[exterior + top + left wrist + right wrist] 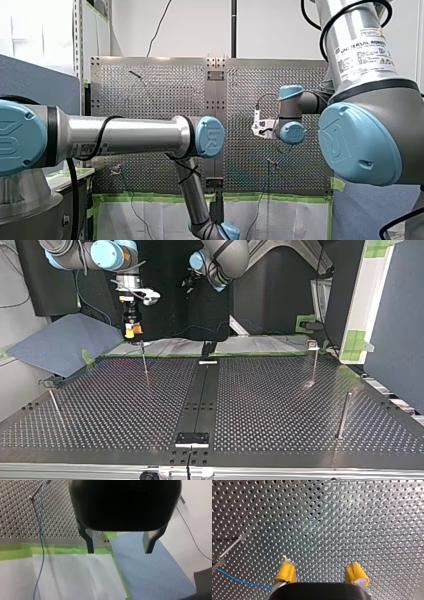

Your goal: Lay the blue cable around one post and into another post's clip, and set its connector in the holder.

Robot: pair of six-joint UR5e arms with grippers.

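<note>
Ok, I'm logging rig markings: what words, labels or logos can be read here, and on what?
"UNIVERSAL ROBOTS": white label on my right arm, front view.
Smaller print under it: too blurred to read.
"UR" logo: blue joint cap on my left arm, faint.
Top and wrist views: no text.

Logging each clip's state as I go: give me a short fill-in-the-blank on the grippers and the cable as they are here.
1. My right gripper has pads coloured ____.
2. My left gripper has its fingers ____, with nothing between them.
3. Past the table's edge, the blue cable crosses a strip of tape coloured ____.

Missing words: yellow; open; green.
</note>
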